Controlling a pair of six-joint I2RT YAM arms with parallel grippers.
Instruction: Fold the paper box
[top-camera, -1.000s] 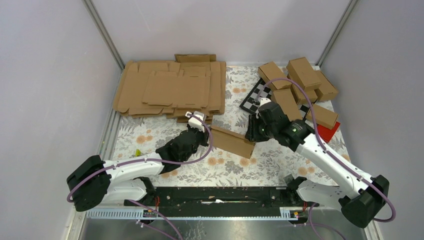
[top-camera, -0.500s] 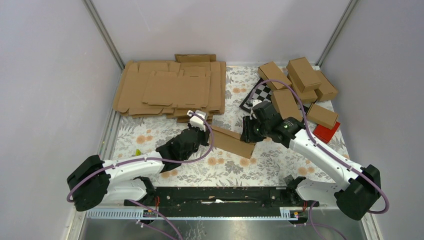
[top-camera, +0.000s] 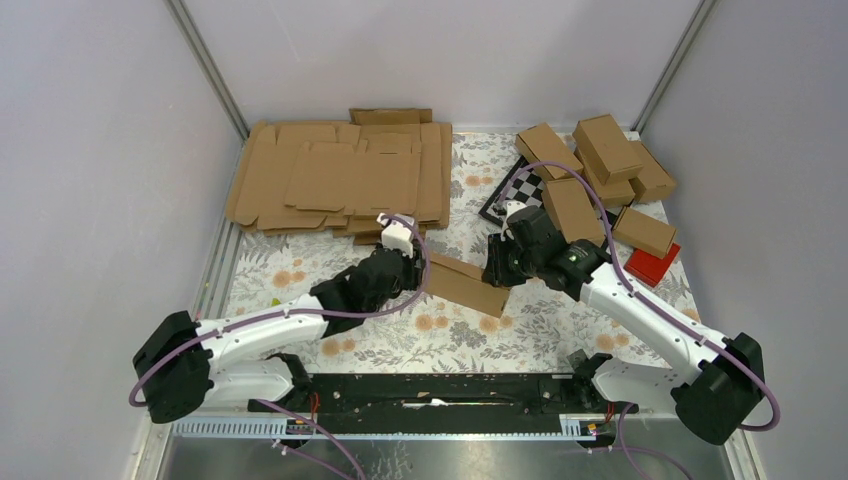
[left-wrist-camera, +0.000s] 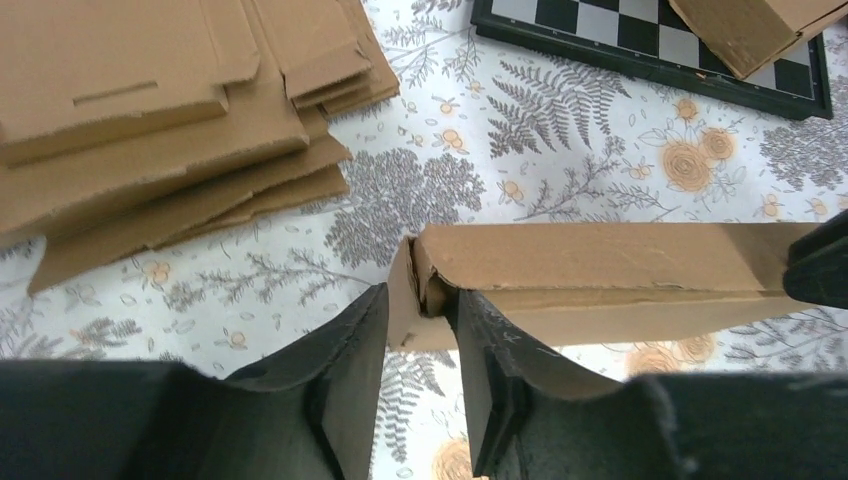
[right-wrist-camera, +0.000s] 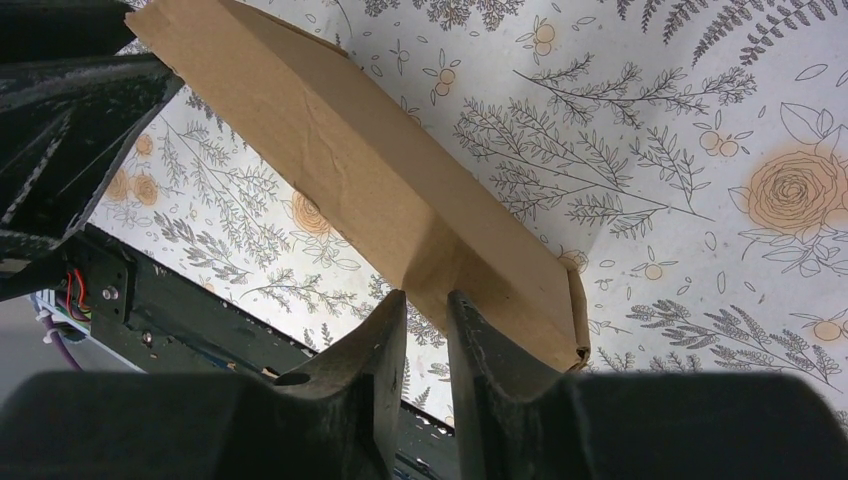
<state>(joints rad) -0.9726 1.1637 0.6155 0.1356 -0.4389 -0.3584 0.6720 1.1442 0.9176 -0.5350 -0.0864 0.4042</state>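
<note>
Top view: the paper box (top-camera: 465, 283) sits over the flowered cloth (top-camera: 300, 270), spanning the gap between the left gripper (top-camera: 410, 262) and the right gripper (top-camera: 497, 274), one at each end.

Left wrist view: the fingers (left-wrist-camera: 350, 370) stand narrowly apart, astride the box's end flap; I cannot tell whether they press it.

Right wrist view: the fingers (right-wrist-camera: 380, 350) are in front of the box's face near one end. The rest of the box stretches ahead and to their left.

Brown cardboard paper box (top-camera: 465, 283), long brick shape, left end flap ajar, lying angled approx. mid-scene.
</note>
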